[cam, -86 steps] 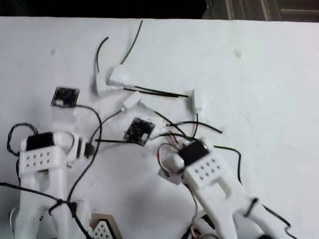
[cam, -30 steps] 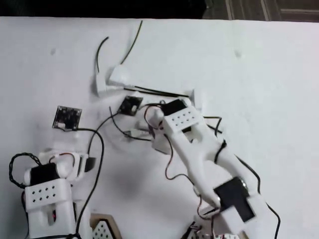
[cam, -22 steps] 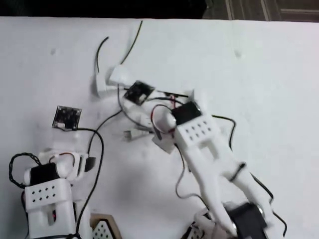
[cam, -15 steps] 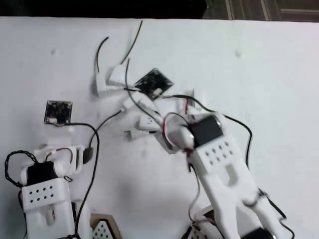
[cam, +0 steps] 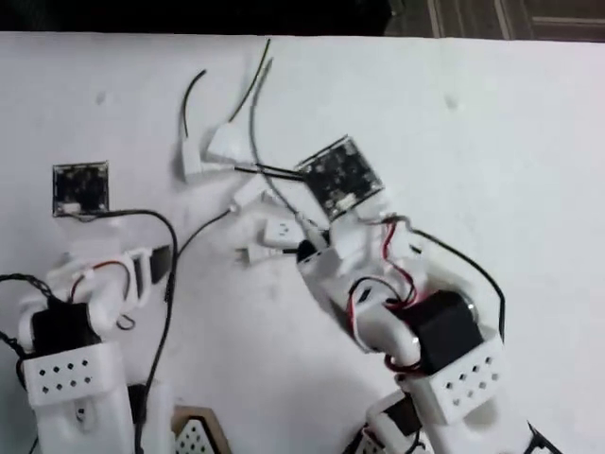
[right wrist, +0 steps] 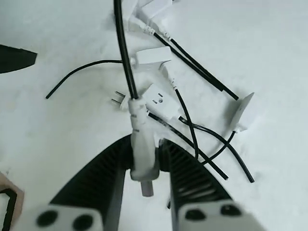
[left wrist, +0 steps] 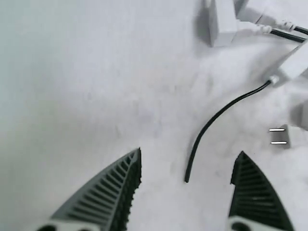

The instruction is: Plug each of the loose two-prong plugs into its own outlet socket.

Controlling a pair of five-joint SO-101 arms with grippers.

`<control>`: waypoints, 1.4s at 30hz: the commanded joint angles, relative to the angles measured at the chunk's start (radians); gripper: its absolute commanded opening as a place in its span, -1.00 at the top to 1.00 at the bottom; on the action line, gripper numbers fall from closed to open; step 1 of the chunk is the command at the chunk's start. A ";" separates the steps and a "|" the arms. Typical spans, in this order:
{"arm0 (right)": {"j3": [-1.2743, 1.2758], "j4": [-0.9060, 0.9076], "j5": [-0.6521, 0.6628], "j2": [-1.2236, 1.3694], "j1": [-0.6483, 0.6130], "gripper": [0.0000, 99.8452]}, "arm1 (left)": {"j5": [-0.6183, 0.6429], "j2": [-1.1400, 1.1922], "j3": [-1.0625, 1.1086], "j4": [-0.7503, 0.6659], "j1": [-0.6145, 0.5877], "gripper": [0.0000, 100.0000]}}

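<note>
White plug [right wrist: 142,161] gripped between right gripper [right wrist: 145,140] jaws, its black cord [right wrist: 122,48] running past white outlet socket [right wrist: 156,100] just beyond, left gripper [left wrist: 188,154] spread wide above table [left wrist: 72,72].

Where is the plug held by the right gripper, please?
In the right wrist view the plug sits clamped in the right gripper, near the middle of the table, short of a white socket.

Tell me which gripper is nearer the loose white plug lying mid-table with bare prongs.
Right. The right gripper, shut on a corded plug, sits right beside the loose white plug; the left gripper, open, is farther off.
</note>
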 commanded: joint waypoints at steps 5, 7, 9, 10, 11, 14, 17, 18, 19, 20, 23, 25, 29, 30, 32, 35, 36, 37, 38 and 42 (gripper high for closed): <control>0.031 -0.015 -0.008 -0.021 -0.101 0.96 | 0.129 -0.093 -0.037 -0.025 0.225 0.40; 0.032 -0.015 -0.008 -0.021 -0.102 0.96 | 0.143 -0.173 -0.020 -0.051 0.255 0.40; 0.032 -0.013 -0.008 -0.021 -0.102 0.96 | 0.160 -0.269 0.012 -0.077 0.292 0.40; 0.032 -0.013 -0.008 -0.021 -0.102 0.96 | 0.169 -0.318 0.032 -0.084 0.314 0.40; 0.032 -0.013 -0.008 -0.021 -0.102 0.96 | 0.176 -0.367 0.057 -0.087 0.334 0.40; 0.034 -0.013 -0.008 -0.021 -0.117 0.96 | 0.193 -0.481 0.129 -0.095 0.403 0.41; 0.060 -0.015 -0.008 -0.021 -0.196 0.96 | 0.196 -0.553 0.195 -0.132 0.446 0.49; 0.069 -0.015 -0.006 -0.021 -0.231 0.96 | 0.195 -0.568 0.213 -0.144 0.450 0.50; 0.077 -0.022 -0.006 -0.018 -0.255 0.96 | 0.193 -0.581 0.226 -0.150 0.453 0.50; 0.089 -0.035 -0.006 -0.013 -0.268 0.96 | 0.193 -0.593 0.233 -0.150 0.453 0.50; 0.144 -0.107 -0.006 -0.012 -0.272 0.97 | 0.193 -0.630 0.235 -0.124 0.473 0.50; 0.183 -0.154 -0.006 -0.012 -0.274 0.97 | 0.193 -0.662 0.233 -0.101 0.524 0.50; 0.219 -0.197 -0.006 -0.012 -0.275 0.97 | 0.190 -0.730 0.233 -0.052 0.627 0.50; 0.221 -0.197 -0.006 -0.010 -0.275 0.97 | 0.187 -0.730 0.233 -0.048 0.638 0.50; 0.221 -0.197 -0.006 -0.010 -0.275 0.97 | 0.146 -0.727 0.233 -0.043 0.650 0.50; 0.222 -0.197 -0.003 -0.010 -0.271 0.97 | 0.120 -0.727 0.236 -0.043 0.645 0.50; 0.222 -0.196 0.000 -0.010 -0.271 0.97 | 0.120 -0.727 0.236 -0.043 0.642 0.50; 0.224 -0.194 0.000 -0.010 -0.269 0.97 | 0.120 -0.727 0.236 -0.043 0.642 0.50; 0.224 -0.193 0.000 -0.010 -0.263 0.97 | 0.118 -0.727 0.236 -0.043 0.641 0.50; 0.242 -0.197 0.002 -0.010 -0.220 0.97 | 0.120 -0.727 0.238 -0.049 0.567 0.50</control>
